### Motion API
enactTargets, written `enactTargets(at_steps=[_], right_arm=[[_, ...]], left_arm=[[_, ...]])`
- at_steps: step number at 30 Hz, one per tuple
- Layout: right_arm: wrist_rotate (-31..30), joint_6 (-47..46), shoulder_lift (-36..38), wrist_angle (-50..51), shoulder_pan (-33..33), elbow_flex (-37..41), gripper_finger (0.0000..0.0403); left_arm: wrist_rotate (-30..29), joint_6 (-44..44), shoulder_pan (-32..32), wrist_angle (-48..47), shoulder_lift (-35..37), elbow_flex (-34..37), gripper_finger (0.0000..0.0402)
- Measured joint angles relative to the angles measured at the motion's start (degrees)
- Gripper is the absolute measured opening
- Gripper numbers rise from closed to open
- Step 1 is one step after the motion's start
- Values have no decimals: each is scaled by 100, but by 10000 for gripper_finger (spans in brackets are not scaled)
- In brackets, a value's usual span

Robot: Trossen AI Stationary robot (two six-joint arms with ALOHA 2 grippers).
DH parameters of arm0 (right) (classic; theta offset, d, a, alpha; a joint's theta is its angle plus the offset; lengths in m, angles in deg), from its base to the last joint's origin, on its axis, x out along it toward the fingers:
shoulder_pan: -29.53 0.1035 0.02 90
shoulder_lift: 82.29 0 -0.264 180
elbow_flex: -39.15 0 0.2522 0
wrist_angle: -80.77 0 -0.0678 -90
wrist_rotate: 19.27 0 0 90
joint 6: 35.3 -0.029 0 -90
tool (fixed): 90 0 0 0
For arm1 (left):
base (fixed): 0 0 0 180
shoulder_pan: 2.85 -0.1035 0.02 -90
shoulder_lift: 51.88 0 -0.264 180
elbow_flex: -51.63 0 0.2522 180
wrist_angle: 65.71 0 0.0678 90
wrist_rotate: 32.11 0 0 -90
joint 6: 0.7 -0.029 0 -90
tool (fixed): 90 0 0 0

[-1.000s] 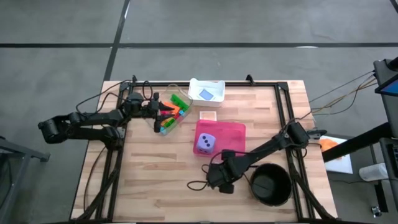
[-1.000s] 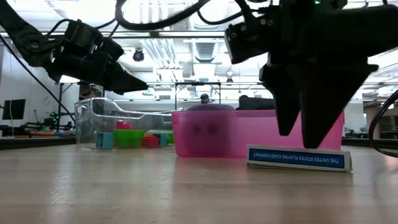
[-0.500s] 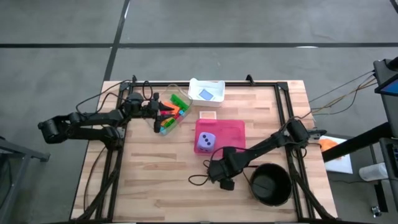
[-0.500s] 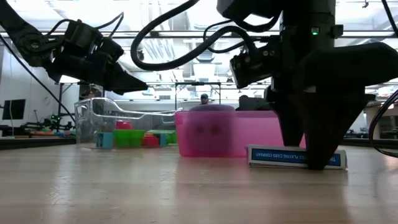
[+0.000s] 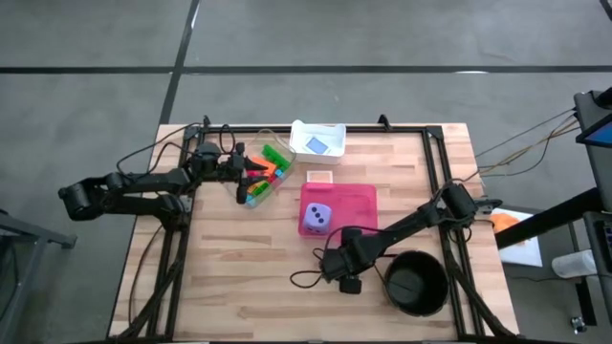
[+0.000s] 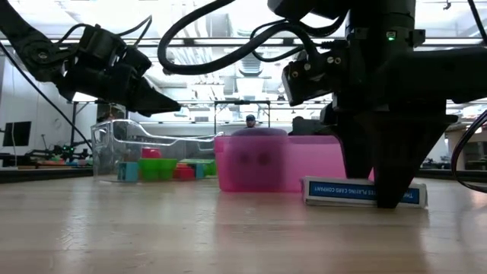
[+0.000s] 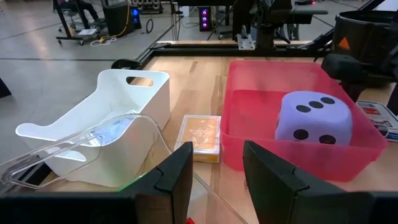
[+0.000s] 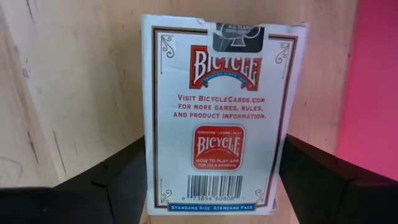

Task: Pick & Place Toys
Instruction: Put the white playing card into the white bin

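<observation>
moved: right gripper (image 6: 380, 199) came down onto the card box (image 8: 219, 118) since a second ago, fingers now narrowing round it; left arm same spot
right gripper: low on the table, just in front of the pink tray (image 5: 356, 203), near the black bowl (image 5: 417, 283)
right claw: a finger on each long side of the card box, touching or almost, firm hold unclear
card box: lying flat on the wood, printed back up in the right wrist view, pink tray edge beside it
left gripper (image 5: 251, 170): over the clear bin (image 5: 260, 182) at the back left of the table
left claw: narrow gap between fingers (image 7: 176, 180), nothing seen in it
die (image 7: 314, 118): lilac, dark dots, inside the pink tray
bricks (image 5: 268, 176): green, orange, red, blue, piled in the clear bin
other: white bin (image 5: 316, 142) at the back edge; small orange box (image 7: 201, 134) between white bin and pink tray
</observation>
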Motion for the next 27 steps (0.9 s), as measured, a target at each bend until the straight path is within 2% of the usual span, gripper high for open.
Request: enactTargets(at_steps=[18,27], right_arm=[[-49,391,47,-114,218,-311,294],[-206,1074,67,-1186,357,-354,294]], left_arm=[[0,1,-1,4,1,0,142],[0,1,-2,-11,-1,0,142]])
